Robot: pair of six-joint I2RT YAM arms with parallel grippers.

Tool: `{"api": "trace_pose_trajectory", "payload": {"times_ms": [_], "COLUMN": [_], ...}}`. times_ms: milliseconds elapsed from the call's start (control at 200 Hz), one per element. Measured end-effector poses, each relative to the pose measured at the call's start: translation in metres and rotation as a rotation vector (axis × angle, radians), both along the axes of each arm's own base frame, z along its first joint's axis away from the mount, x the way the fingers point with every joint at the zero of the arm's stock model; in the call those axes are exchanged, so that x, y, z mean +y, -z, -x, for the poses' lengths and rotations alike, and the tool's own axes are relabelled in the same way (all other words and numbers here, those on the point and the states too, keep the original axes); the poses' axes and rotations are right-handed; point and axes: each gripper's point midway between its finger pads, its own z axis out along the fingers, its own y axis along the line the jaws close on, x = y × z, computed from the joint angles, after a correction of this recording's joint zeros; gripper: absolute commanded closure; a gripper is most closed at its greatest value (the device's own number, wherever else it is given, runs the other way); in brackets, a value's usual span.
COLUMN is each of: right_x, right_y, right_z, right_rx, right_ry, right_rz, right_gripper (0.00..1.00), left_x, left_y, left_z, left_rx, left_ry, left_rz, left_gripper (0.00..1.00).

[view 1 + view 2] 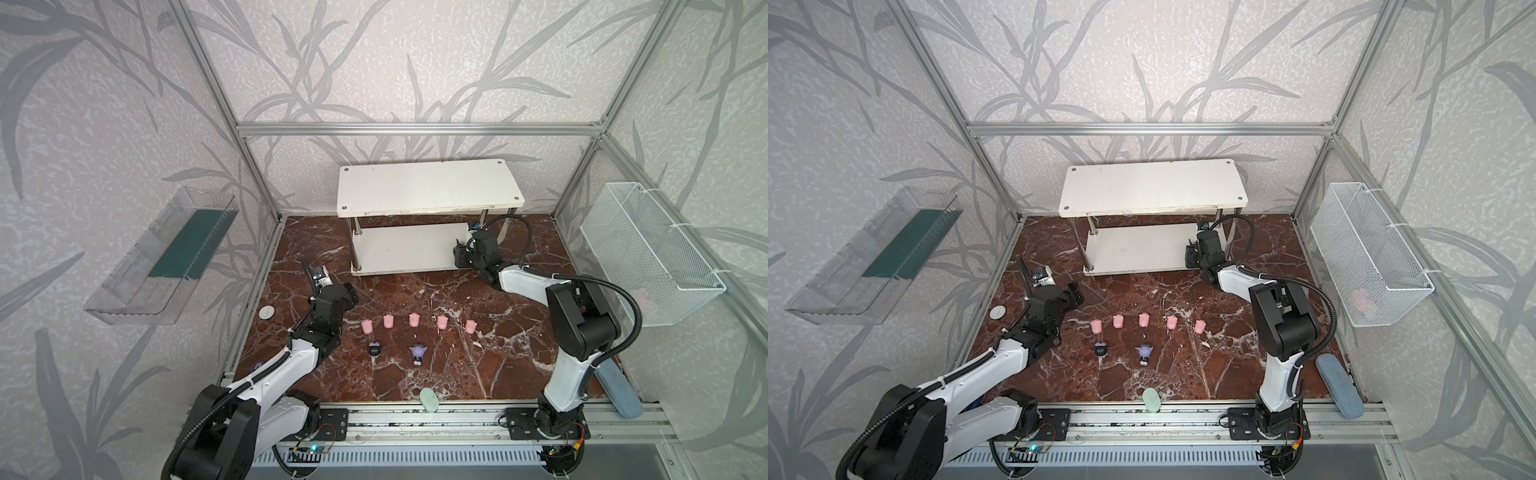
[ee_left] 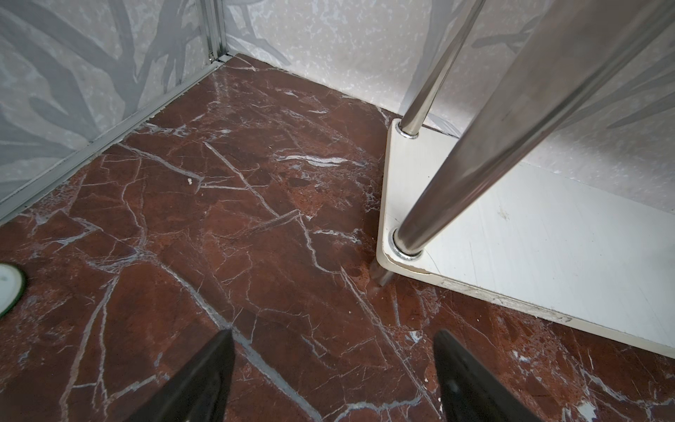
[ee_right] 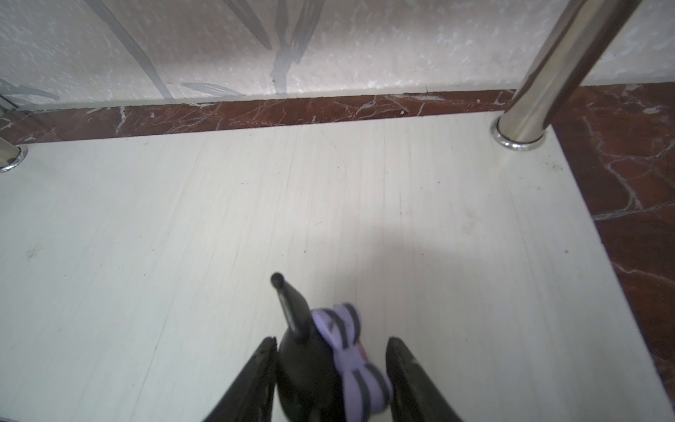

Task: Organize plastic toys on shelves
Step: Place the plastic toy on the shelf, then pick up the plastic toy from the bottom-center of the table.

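Marble tabletop (image 1: 415,299): left jaws apart; right jaws flank a half-cropped black figurine (image 3: 307,372), grip unclear.

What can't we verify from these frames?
1. Right wrist view: black-and-lilac figurine, base cut off by the frame edge; contact with the lower board unseen.
2. Same view: right gripper, clamping the toy or clear of it, unclear; in both top views its own wrist hides the tips.
3. In both top views: pink object in the wire basket, blurred behind mesh, unidentifiable.
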Motion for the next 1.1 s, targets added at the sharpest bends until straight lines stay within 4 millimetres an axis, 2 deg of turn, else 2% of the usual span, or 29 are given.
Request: {"api": "trace_pose_trajectory", "payload": {"times_ms": [295, 605, 725, 1100], "right_x": [-0.003, -0.008, -0.012, -0.022], "right_y": [0.004, -0.009, -0.018, -0.069], "right_z": [0.008, 0.024, 0.031, 0.070], "right_rx": [0.013, 0.000, -0.015, -0.111], "right_ry": [0.005, 0.010, 0.014, 0.002], "right_rz": [-0.001, -0.026, -0.040, -0.105], "right_gripper": [0.43, 0.42, 0.41, 0.41], "left_x": [0.000, 0.000, 0.000, 0.000], "left_y": [0.000, 0.000, -0.001, -0.006], "left_z": [0.000, 0.000, 0.000, 0.001], "left_rx": [-0.001, -0.001, -0.002, -0.020], "left_ry": [-0.001, -0.001, -0.001, -0.002], "left_rz": [0.001, 0.002, 0.002, 0.008], "left_gripper": [0.16, 0.16, 0.16, 0.16]}}
